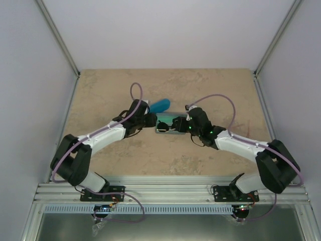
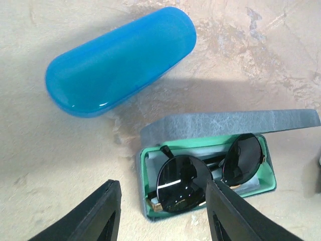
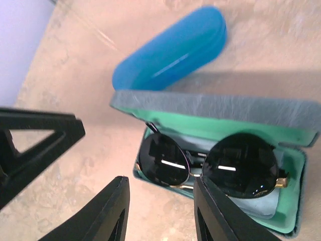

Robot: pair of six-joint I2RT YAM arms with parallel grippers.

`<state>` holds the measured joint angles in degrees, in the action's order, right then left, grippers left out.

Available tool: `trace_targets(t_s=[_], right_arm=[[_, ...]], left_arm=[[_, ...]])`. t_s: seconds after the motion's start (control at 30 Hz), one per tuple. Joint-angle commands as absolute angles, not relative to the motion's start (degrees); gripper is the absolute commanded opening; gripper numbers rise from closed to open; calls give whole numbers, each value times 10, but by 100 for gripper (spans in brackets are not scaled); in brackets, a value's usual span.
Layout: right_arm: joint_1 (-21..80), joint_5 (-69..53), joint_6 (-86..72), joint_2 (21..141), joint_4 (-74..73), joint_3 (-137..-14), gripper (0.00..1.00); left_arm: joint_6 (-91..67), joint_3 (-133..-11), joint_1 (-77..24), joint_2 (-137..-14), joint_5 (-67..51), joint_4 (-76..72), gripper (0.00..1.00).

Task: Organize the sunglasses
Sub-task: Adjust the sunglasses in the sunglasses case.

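We are hovering left claw (image 2: 163, 201) and right claw (image 3: 160, 186), both parted and empty, beside the grey case (image 2: 144, 165), likely because its sunglasses (image 2: 243, 158) are lying inside, awaiting the lid (image 2: 225, 123).

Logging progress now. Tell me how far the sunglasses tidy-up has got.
Done: the dark wire-framed sunglasses lie inside the grey case. In hand: the left claw and right claw hover open by that case, holding nothing. Left: its lid stands open and needs closing. The blue case beside it is shut; its contents cannot be seen, and no second pair shows.
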<state>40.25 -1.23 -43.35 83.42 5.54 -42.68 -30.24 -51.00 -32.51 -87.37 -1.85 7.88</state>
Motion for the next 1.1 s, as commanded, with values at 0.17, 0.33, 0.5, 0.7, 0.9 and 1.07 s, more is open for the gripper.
trace_targets(t_s=[0.17,0.33,0.5,0.7,0.9,1.07], right_arm=[[397,74,-390,821,-26,-481,40],[396,99,-372,849,-37,-513,42],[396,98,-368,848,-33,-509,43],[396,96,-372,843,-22,-497,42],[396,92,-371,841,-20,-495,42],[396,92,-373,835,-17,-488,42]], left_arm=[[-339,-440,-322,-815,-60,68,48],[-347,-435,-323,-854,-126,29,46],[-358,-446,-323,-905,-145,8,35],[-354,-470,-322,-950,-147,2,20],[-344,-492,-322,-957,-125,11,19],[-340,-501,-322,-972,-123,16,18]])
